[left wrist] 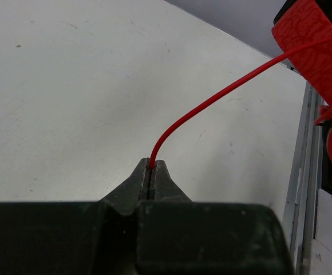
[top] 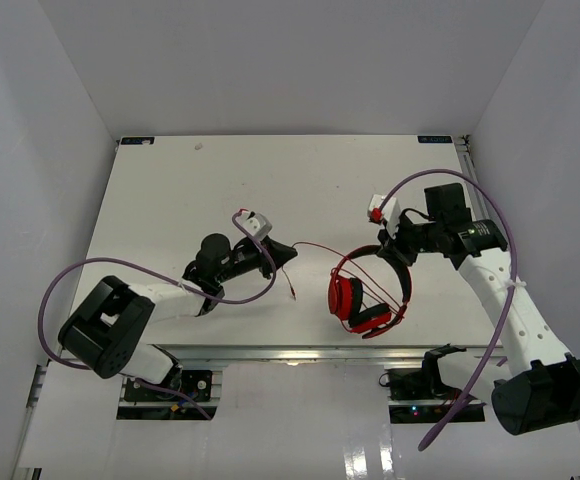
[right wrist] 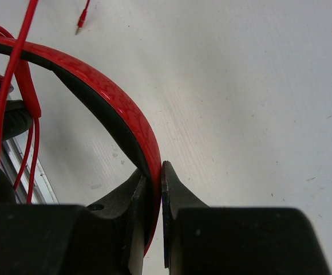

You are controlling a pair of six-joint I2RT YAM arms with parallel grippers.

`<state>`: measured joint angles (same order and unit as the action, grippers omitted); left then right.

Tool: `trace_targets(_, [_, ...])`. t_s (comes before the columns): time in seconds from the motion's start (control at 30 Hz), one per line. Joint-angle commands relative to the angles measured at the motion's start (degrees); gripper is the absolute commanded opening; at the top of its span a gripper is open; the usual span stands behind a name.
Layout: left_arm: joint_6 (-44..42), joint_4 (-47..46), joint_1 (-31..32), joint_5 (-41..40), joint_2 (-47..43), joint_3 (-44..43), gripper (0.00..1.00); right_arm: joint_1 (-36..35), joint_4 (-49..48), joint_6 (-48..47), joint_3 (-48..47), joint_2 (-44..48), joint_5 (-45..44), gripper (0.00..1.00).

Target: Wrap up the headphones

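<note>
Overhead, the headphones (top: 368, 297) sit close to the front edge of the table (top: 170, 190). The right gripper (top: 388, 245) meets them at the far end of their band (top: 402, 275), and whether the ear cups rest on the surface I cannot tell. The left gripper (top: 282, 255) is off to the left of the headphones. The thin red cord (top: 315, 247) runs in a shallow arc from it to them, while the plug (top: 292, 293) trails loose just left of the ear cups.

From the left wrist, the fingers are pressed nearly together with only a slit between them, and the cord is pinched in that slit. It rises from there and curves away toward the headphones at the upper right.

From the right wrist, the fingers are closed onto the band, one on its red outer face and one on the black padding (a firm hold, by the look of it). Several strands of cord pass beside the band at the left, and the plug lies on the table beyond it.

I judge the winding to be in hand, with the headphones held steady and the cord drawn out. The next move calls for the left gripper to carry the cord around the band without slackening it, while the right one keeps its grip.
</note>
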<state>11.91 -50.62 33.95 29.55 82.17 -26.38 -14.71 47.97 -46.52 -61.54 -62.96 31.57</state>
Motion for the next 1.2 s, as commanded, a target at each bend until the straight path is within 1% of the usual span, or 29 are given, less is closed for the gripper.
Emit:
trace_targets(0.0, [2.97,-4.73,-0.20,-0.39,-0.39,1.22,0.00,1.90,-3.06,4.49,-1.28,0.53,2.33,0.08])
trace_targets(0.23, [7.48,-7.33,-0.20,-1.16,1.68,1.91,0.00,6.14,-6.84,10.73,-2.48,-1.88,2.27,0.08])
trace_targets(0.3, [9.43,-7.82,-0.20,-1.01,3.34,1.46,0.00,8.09,-7.34,12.33,-3.62,-2.74,3.93,0.08])
trace_targets(0.4, [12.47,-7.83,-0.04,-0.65,5.94,0.02,0.00,8.81,-7.37,14.53,-4.94,-4.06,8.26,0.08])
trace_targets(0.47, [14.11,-6.60,0.72,-0.91,8.92,-2.09,0.00,8.82,-7.49,16.91,-6.04,-4.57,11.25,0.08])
trace_targets(0.57, [14.11,-2.09,1.74,-1.65,10.70,-5.90,0.00,8.80,-7.65,19.06,-6.66,-4.56,14.47,0.08])
trace_targets(0.77, [13.37,3.84,1.88,-1.36,12.08,-10.94,0.00,8.76,-7.81,19.46,-5.54,-3.42,15.35,0.08])
trace_targets(0.87, [13.35,5.00,2.52,-1.34,12.48,-11.33,0.00,8.73,-9.31,20.94,-5.08,-2.80,16.01,0.08])
trace_targets(1.07, [17.03,6.93,4.74,-2.98,12.71,-10.31,0.00,8.73,-15.61,32.64,-4.16,-2.53,15.17,0.08])
trace_targets(1.17, [18.49,8.23,6.82,-4.61,12.74,-11.35,0.00,8.73,-18.52,37.29,-3.81,-3.00,13.72,0.08])
